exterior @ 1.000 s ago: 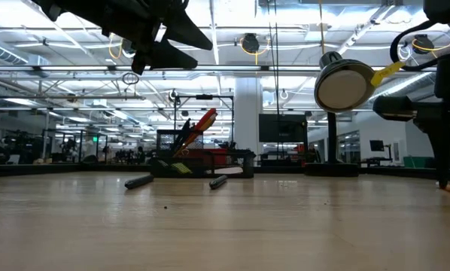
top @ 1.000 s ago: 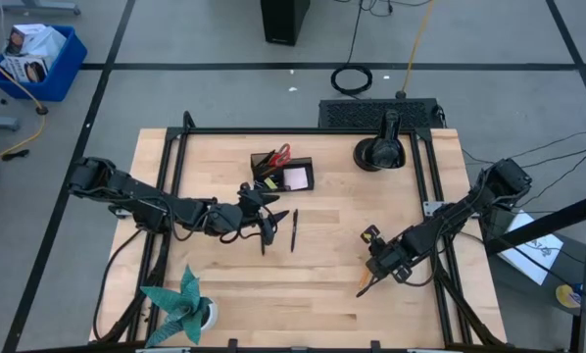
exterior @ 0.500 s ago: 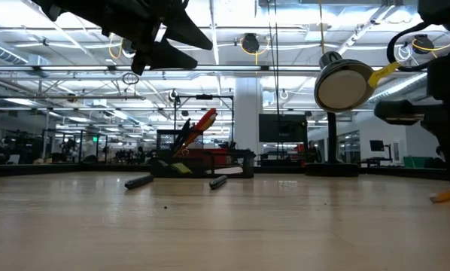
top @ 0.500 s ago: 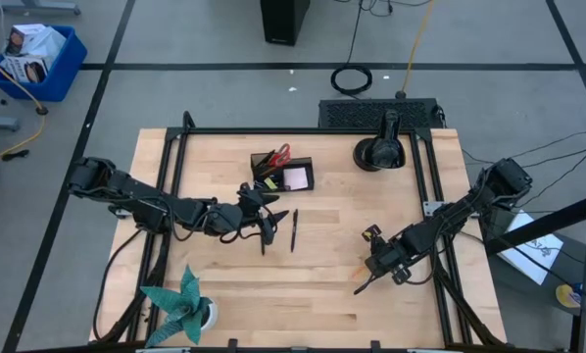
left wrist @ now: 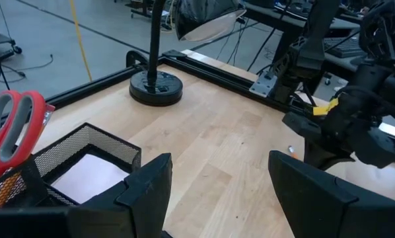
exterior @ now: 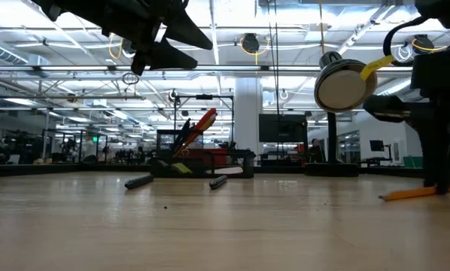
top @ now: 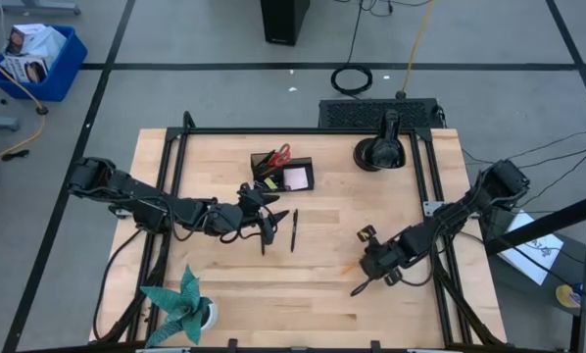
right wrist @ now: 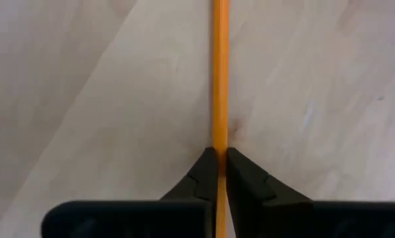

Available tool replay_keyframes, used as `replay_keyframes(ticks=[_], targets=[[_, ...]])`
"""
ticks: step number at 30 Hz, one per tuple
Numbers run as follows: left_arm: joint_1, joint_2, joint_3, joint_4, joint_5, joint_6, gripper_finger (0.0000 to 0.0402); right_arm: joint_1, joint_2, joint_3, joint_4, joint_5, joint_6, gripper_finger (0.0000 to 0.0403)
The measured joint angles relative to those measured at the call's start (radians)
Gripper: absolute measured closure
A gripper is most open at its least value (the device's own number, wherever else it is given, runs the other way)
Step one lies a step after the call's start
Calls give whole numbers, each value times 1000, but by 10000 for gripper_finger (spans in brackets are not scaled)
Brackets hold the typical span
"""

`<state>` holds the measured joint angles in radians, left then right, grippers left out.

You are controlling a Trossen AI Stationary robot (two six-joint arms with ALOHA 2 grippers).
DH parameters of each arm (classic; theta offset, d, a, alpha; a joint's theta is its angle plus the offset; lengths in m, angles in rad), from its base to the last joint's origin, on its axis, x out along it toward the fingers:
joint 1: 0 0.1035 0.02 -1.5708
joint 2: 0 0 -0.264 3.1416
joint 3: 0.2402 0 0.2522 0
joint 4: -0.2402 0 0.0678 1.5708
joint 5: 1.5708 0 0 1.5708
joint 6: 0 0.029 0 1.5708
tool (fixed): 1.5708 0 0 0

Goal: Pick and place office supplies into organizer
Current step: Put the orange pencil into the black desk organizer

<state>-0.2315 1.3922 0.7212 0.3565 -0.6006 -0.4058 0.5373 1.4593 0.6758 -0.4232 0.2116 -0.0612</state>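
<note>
The small black wire-mesh organizer [top: 282, 174] stands on the light wooden counter [top: 322, 294] near its far edge, left of the round black lamp base with an upright post [top: 379, 152]. Its taller cup section holds the red-handled scissors [top: 281, 154], handles up and leaning, along with a few dark and yellow-orange sticks too small to tell apart. The lower tray compartment beside it holds a pale pink sticky-note pad [top: 295, 178]; in the left wrist view that pad [left wrist: 90, 176] lies flat inside the mesh walls.

Two thin black pens lie on the bare counter in front of the organizer: one [top: 294, 229] roughly upright in the high view, the other [top: 266, 235] just left of it under the left arm's fingers.

The left tool [top: 264, 214] hovers above the counter near the organizer with its fingers [left wrist: 144, 192] spread apart and nothing between them.

The right tool [top: 362, 284] is down at the counter on the right side, well apart from the organizer. Its two dark fingertips [right wrist: 202, 177] are pinched against a thin orange pencil [right wrist: 220, 73], which lies flat on the wood and runs straight out ahead of them; in the low view the pencil [exterior: 405, 194] rests on the counter at the foot of that arm.

A teal folded-paper plant [top: 180, 306] sits at the near left corner.
</note>
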Motion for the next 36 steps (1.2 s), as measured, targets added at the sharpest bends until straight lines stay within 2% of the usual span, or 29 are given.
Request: replay_keyframes(ticks=[8, 14, 16, 19, 22, 26, 32, 36], targets=[[3, 0, 0, 19, 0, -38, 144, 33, 2, -2, 117, 149, -101, 397], [3, 0, 0, 33, 43, -110, 144, 58, 0, -2, 140, 161, -161, 403], [9, 0, 0, 44, 104, -177, 144, 68, 0, -2, 154, 164, -191, 402], [28, 0, 0, 43, 262, -298, 144, 85, 0, 0, 193, 213, -265, 403], [45, 0, 0, 40, 402, -475, 144, 103, -1, 0, 254, 283, -370, 403], [54, 21, 0, 22, 520, -659, 144, 131, -2, 0, 370, 408, -507, 402], [54, 37, -1, 35, 526, -813, 144, 164, -2, 1, 568, 475, -743, 402], [52, 71, 0, 122, 518, -898, 144, 174, -2, 2, 701, 496, -876, 402]])
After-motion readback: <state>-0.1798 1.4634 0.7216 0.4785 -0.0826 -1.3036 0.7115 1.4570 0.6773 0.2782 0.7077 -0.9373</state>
